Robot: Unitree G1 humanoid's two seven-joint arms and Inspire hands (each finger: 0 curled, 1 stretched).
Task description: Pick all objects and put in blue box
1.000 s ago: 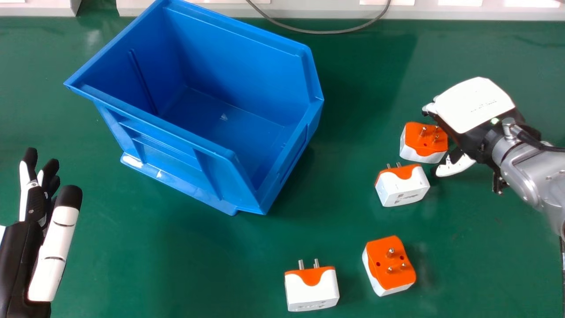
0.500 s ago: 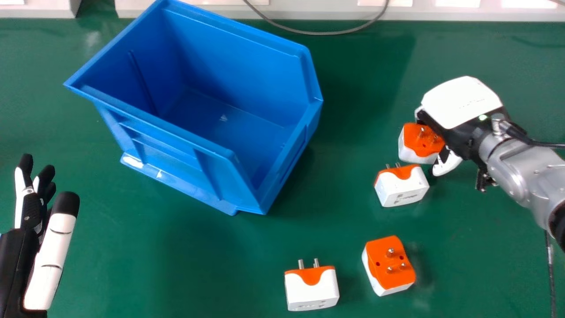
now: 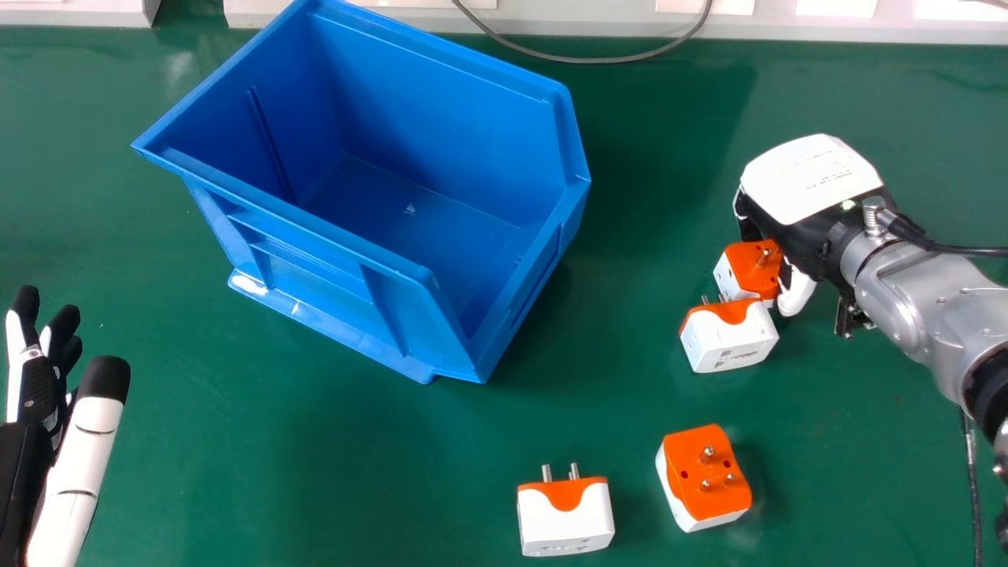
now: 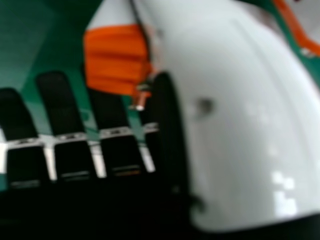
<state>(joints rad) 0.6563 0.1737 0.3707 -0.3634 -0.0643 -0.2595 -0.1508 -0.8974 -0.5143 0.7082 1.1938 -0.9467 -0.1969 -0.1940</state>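
Observation:
My right hand (image 3: 811,177) is at the far right adapter (image 3: 756,268), its back up and its thumb on the near side. In the right hand view, this orange-and-white adapter (image 4: 112,57) lies between the straight fingers and thumb of my right hand (image 4: 250,125); the hand is closing. Directly in front, a second adapter (image 3: 728,342) appears to touch the first. Nearer lie an adapter with upward pins (image 3: 705,476) and another (image 3: 565,516) with pins pointing away. The blue box (image 3: 378,291) has a bare interior. My open left hand (image 3: 71,472) is at the left edge.
Green table surface (image 3: 354,472) surrounds the box and separates it from the adapters at right. A grey cable (image 3: 583,60) loops behind the box, near the pale ledge (image 3: 787,27). A dark cable (image 3: 972,488) runs down the right side.
My right hand has moved left and slightly nearer, and the far adapter has turned and shifted toward the second one. My left hand has drifted toward the lower left.

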